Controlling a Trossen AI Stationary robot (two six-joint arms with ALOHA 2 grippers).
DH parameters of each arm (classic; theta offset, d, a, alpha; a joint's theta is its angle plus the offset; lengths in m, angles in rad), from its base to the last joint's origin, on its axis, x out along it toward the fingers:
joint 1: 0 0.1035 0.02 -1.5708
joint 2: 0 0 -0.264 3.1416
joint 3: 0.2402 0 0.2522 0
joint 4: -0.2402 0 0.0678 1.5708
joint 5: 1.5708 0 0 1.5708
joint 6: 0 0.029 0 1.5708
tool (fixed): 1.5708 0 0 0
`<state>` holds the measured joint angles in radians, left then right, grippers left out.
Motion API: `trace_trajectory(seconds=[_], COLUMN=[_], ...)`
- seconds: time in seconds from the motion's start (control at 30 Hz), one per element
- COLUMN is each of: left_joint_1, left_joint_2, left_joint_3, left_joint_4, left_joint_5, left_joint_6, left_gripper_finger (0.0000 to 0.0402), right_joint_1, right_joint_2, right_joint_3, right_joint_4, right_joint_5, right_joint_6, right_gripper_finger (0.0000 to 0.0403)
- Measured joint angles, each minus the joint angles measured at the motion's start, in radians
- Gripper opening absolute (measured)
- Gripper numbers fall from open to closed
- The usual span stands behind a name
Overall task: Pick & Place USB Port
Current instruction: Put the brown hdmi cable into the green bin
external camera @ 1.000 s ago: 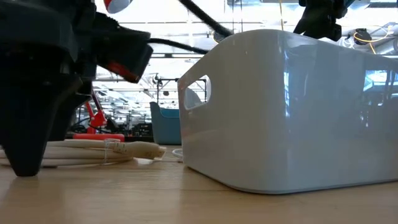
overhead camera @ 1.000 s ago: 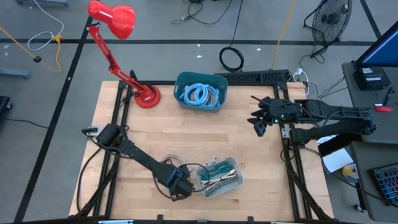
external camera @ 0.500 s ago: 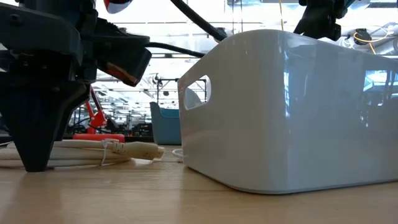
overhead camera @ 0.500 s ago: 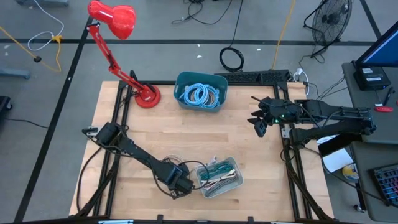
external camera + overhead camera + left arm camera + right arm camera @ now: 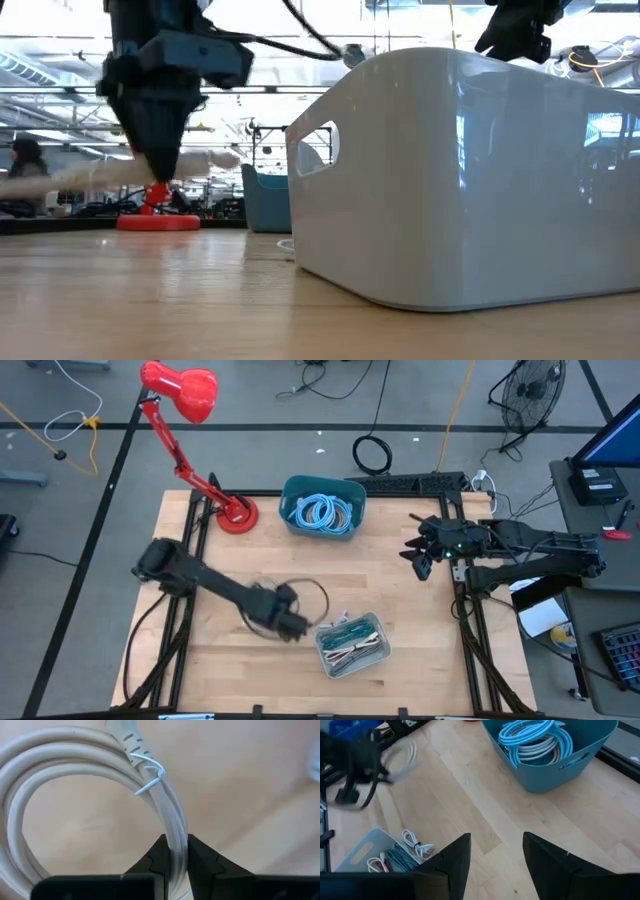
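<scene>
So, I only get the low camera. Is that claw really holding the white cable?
Observer: Yes. The left wrist camera shows the left claw pinched shut on the white cable, which is a tied coil.
Operator: What's inside the white box?
Observer: From above, the white bin holds small cables, green and white.
Operator: And the other claw?
Observer: The right claw hangs open over the right side of the table.

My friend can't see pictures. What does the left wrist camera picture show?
Two dark fingers of the left gripper pinch a coiled beige cable, which is bundled with a thin white twist tie. Behind it is a blurry light wooden table.
</scene>
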<state>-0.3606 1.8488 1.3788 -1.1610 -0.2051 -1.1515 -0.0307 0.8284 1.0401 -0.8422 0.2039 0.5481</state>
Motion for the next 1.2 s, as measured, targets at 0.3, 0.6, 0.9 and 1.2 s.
trace_trajectory(seconds=[0.3,0.6,0.9,1.2], left_joint_1=[0.259,0.578,0.760,0.747], left_joint_2=[-0.223,-0.216,-0.033,0.241], left_joint_3=[0.030,0.124,0.296,0.687], left_joint_4=[0.058,0.373,0.422,0.207], left_joint_5=[-0.172,-0.014,0.206,0.243], left_joint_6=[0.191,0.610,0.922,1.147], left_gripper_finger=[0.0038,0.0038,0.0038,0.0038], right_joint_1=[0.000,-0.001,-0.004,-0.005], right_joint_2=[-0.003,0.023,0.050,0.057], right_joint_3=[0.000,0.000,0.000,0.000], right_joint_4=[0.009,0.101,0.141,0.140], right_joint_5=[0.005,0.009,0.077,0.140], right_joint_6=[0.020,0.068,0.105,0.150], right_gripper_finger=[0.0171,0.0171,0.0171,0.0171])
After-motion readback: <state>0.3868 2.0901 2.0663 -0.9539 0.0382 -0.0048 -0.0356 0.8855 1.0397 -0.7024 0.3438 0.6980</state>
